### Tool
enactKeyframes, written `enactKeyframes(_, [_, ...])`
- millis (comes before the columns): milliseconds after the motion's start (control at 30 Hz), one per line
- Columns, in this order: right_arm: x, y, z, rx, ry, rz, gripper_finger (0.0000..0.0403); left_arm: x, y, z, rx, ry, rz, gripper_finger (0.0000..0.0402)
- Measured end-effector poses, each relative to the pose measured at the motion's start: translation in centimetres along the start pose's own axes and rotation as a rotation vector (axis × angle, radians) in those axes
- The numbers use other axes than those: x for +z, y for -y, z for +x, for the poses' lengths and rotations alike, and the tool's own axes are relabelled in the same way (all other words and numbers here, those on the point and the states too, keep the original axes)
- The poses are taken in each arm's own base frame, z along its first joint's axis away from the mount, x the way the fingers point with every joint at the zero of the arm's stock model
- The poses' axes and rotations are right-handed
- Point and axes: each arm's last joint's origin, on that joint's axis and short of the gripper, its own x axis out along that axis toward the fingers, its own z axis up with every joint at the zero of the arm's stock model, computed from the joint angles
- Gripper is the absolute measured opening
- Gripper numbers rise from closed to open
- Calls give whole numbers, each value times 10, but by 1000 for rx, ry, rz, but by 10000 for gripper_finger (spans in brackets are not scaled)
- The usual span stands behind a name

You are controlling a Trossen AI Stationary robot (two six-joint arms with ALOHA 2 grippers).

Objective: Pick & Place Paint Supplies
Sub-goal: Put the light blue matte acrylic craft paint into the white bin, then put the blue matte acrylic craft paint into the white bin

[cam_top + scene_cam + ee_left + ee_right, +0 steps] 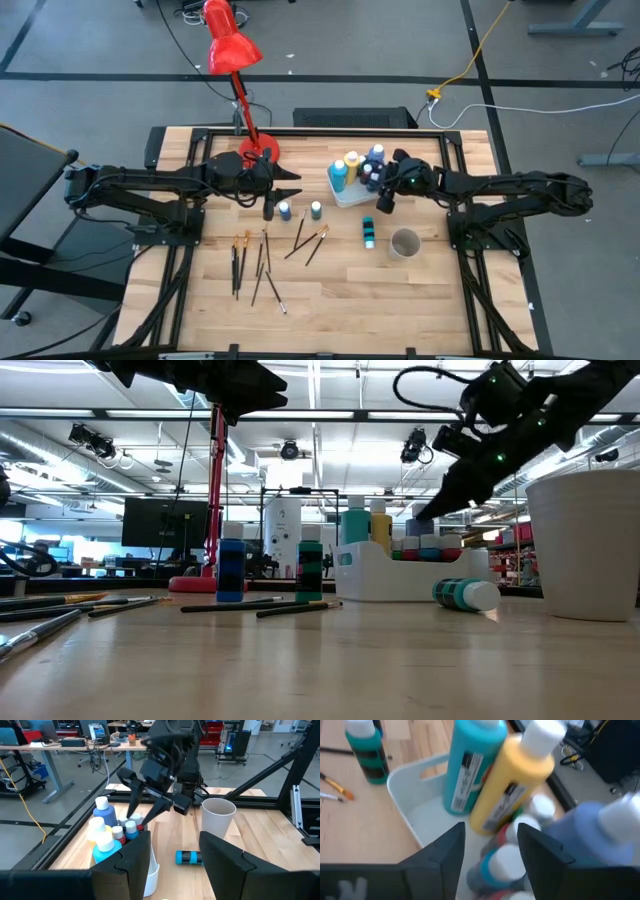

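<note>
The right gripper (pixel 384 197) hung over the white tray (pixel 352 196) near the middle of the counter (pixel 420 300), its fingers (pixel 134 802) spread apart above the small bottles and holding nothing. In the tray stood a tall teal bottle (pixel 339 175), a tall yellow bottle (pixel 352 164) just beside it, a tall blue bottle (pixel 376 156) and a cluster of small bottles with white caps (pixel 506 857). The left gripper (pixel 292 183) waited by the base of the red lamp (pixel 259 151), its fingers wide and empty. Just in front of it, two small bottles stood upright on the counter, a blue one (pixel 284 210) and a teal one (pixel 316 209), slightly apart from each other. Another small teal bottle (pixel 369 232) lay on its side between the tray and a white cup (pixel 404 243), which stood upright near the right arm. Several thin brushes were scattered over the counter's left half: two with orange-brown tips (pixel 239 262) lying side by side toward the left, a few dark ones (pixel 263 262) crossing each other in the middle, and two more (pixel 308 238) slanted just below the standing bottles. None of the brushes touched the tray.
</note>
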Motion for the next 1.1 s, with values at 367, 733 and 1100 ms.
enactKeyframes(367, [37, 4, -6, 113, 216, 80, 173, -16, 1, 18, -3, -75, -47, 178])
enactKeyframes(733, [42, -13, -11, 286, 258, 74, 149, -61, 1, 65, 5, -214, -53, 178])
enactKeyframes(1100, [40, -20, -12, 315, 239, 50, 143, -104, 2, 92, 13, -345, -108, 178])
